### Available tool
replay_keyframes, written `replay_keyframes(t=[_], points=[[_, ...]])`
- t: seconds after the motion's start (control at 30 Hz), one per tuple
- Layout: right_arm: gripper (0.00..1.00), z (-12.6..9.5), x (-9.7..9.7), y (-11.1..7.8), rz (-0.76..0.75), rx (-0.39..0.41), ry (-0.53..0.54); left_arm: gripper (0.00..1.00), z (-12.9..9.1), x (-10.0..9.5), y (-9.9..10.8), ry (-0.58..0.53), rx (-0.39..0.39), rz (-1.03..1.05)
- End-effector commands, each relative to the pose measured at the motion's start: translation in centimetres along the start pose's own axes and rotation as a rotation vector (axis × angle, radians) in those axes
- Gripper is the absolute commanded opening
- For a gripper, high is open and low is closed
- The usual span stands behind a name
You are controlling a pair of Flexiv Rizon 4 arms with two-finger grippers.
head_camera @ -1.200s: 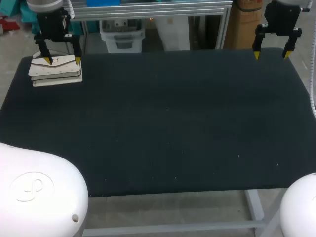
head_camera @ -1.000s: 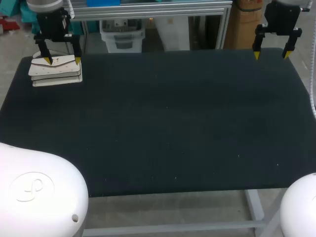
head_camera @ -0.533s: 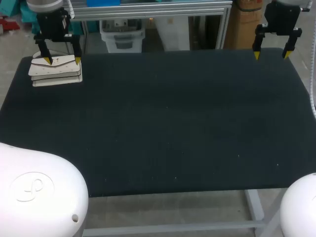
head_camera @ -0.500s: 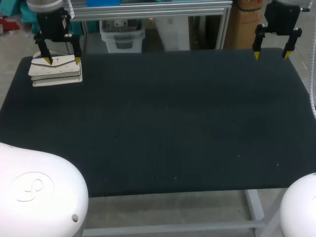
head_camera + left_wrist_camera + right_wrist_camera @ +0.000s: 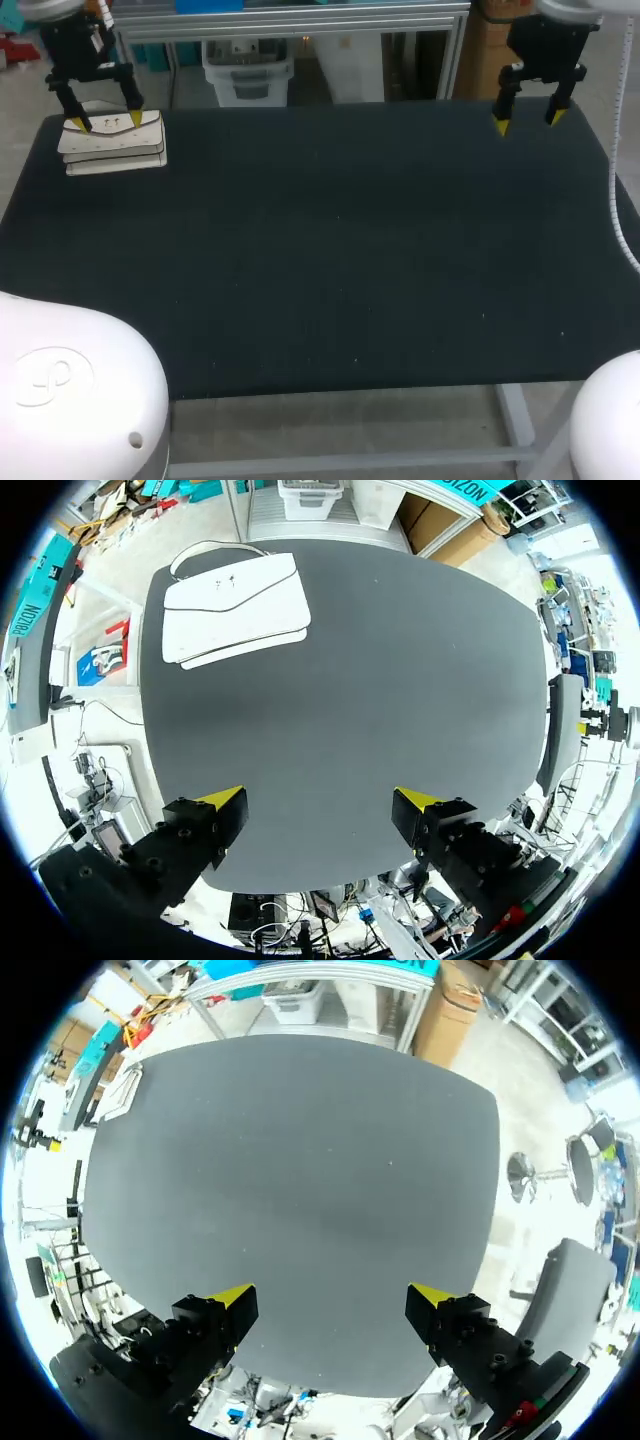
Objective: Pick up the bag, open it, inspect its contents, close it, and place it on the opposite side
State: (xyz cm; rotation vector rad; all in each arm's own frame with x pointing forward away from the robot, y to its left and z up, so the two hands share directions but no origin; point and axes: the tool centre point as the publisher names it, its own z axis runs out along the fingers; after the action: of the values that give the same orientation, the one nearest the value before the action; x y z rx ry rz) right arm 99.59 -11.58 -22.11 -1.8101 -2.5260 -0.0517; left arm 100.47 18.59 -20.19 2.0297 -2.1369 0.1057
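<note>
A flat white bag [image 5: 112, 146] with a thin handle lies closed at the far left corner of the dark table [image 5: 330, 250]. My left gripper [image 5: 106, 121] hangs open above the table, short of the bag, not touching it. In the left wrist view the bag [image 5: 235, 605] lies well ahead of the open left gripper [image 5: 320, 802], whose yellow fingertips [image 5: 225, 800] have nothing between them. My right gripper [image 5: 525, 120] stands open over the far right edge of the table. From the right wrist view the open right gripper [image 5: 332, 1295] faces bare mat, with the bag [image 5: 122, 1088] small at the far corner.
The dark mat covers the whole tabletop. White arm housings [image 5: 70, 390] sit at the near left and near right corners of the head view. Nothing else lies on the table besides the bag.
Both arms have shifted to the left: the left gripper still sits short of the bag, and the right gripper has come slightly inward and lower. The bag has not moved.
</note>
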Motion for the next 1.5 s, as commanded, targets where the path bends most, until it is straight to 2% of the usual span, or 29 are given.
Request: replay_keyframes(t=[0.03, 0.13, 0.23, 0.8, 0.97, 1.1, 1.27, 1.3, 1.5], points=[[1.00, 1.7, 2.0, -0.3, -0.265, -0.028, -0.045, 1.00, 0.3, -3.7, -2.2, 0.200, -0.102, -0.005], [1.00, 2.2, 3.1, -0.4, -0.387, -0.029, -0.019, 1.00, 0.6, -5.1, -3.0, 0.249, -0.092, -0.009], [1.00, 2.8, 3.4, -0.5, -0.522, 0.039, 0.078, 1.00, 0.8, -6.3, -3.4, 0.298, -0.062, 0.076], [1.00, 2.8, 3.4, -0.5, -0.522, 0.039, 0.078, 1.00, 0.8, -6.6, -3.6, 0.314, -0.061, 0.111], [1.00, 4.5, 3.7, 1.0, -0.609, -0.149, 0.012, 1.00, 1.5, -8.6, -5.0, 0.304, -0.021, 0.061], [1.00, 6.0, 3.9, 1.6, -0.648, -0.243, 0.014, 1.00, 2.4, -11.1, -6.6, 0.328, 0.000, 0.007], [1.00, 6.2, 4.4, 1.8, -0.701, -0.316, 0.018, 1.00, 3.4, -14.3, -8.3, 0.377, 0.027, -0.047], [1.00, 6.1, 4.6, 1.9, -0.717, -0.334, 0.018, 1.00, 3.8, -15.2, -8.7, 0.419, 0.028, -0.046], [1.00, 6.3, 5.3, 2.0, -0.761, -0.393, 0.065, 1.00, 5.7, -18.0, -10.1, 0.440, 0.083, -0.065]])
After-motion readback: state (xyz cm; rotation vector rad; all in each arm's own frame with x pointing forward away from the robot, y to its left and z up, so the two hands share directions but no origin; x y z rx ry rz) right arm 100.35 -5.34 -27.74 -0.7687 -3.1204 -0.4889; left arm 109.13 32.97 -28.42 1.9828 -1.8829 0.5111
